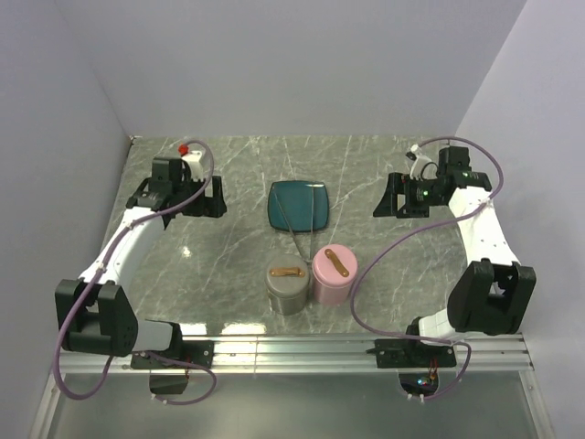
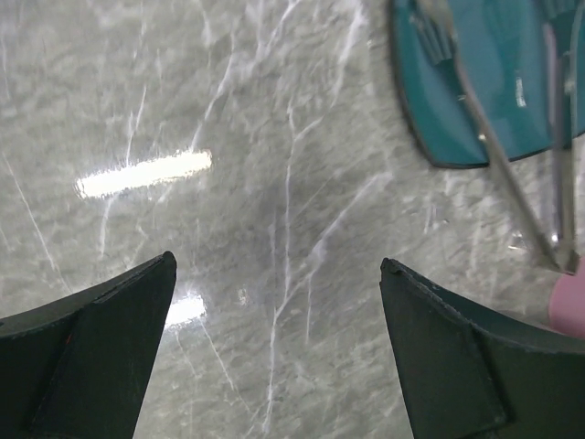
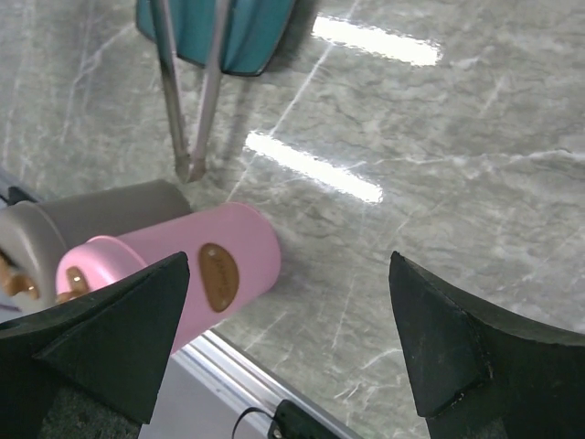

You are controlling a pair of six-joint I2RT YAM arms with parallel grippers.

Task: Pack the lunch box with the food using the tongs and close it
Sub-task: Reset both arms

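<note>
1. Surface: a grey-green marble-patterned table (image 1: 247, 247) with white veins fills the middle of the top view. Bright streaks of reflected light show on it in both wrist views.
2. Room: plain pale walls (image 1: 292, 64) enclose the table at the back and on both sides. A metal rail (image 1: 302, 347) runs along the bottom edge and carries the arm bases.
3. Centre: a teal plate (image 1: 299, 205) lies flat on the table.
4. Task tool: the tongs (image 1: 294, 227) lie with their two thin arms across the plate. Their joined end rests on the bare table, just short of the containers.
5. Lower centre: a grey lidded container (image 1: 288, 288) and a pink lidded container (image 1: 334, 274) stand upright, touching or nearly so. Each lid bears a brown tab.
6. Left of the plate: the left gripper (image 1: 219, 198) hangs over bare table, fingers spread wide, grasping nothing.
7. Right of the plate: the right gripper (image 1: 382, 196) likewise stands wide apart and empty, well clear of the tongs.
</note>
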